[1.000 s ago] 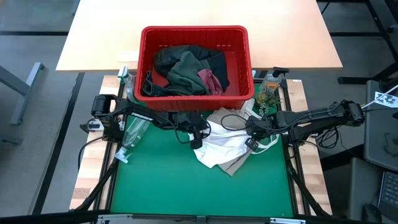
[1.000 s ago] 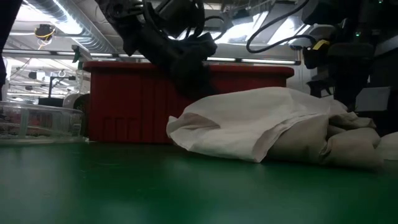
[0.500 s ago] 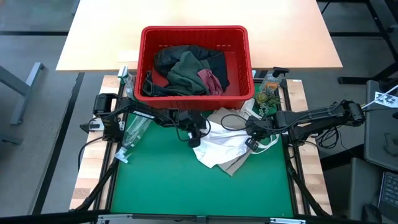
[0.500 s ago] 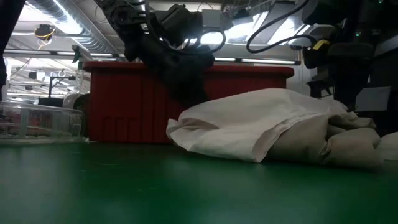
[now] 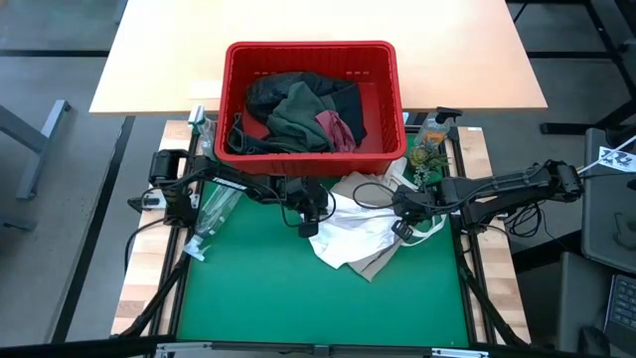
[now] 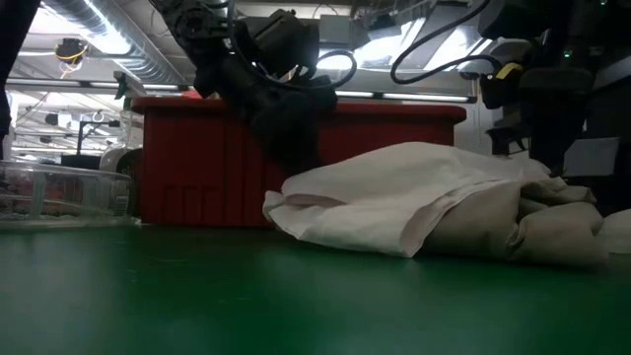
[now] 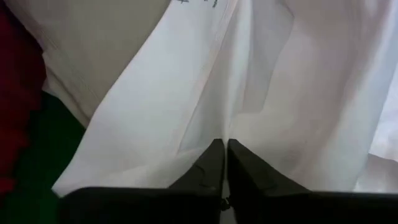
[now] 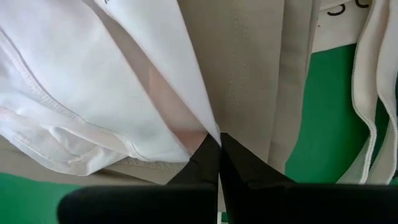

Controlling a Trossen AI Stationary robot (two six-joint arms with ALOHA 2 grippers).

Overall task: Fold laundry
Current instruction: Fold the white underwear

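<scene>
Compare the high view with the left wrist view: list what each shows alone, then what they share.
Only the high view shows the dark, olive and maroon clothes in the red basket, the right tool at the pale garment's right edge, and a clear bottle beside the green mat. Only the left wrist view shows the left tool shut on a fold of cloth. Both show the pale garment on the mat and the red basket.

No legible text in any view.
Dark printed marks sit on a white strip at the edge of the right wrist view and on the white garment in the left wrist view, both cut off and too partial to read.
</scene>
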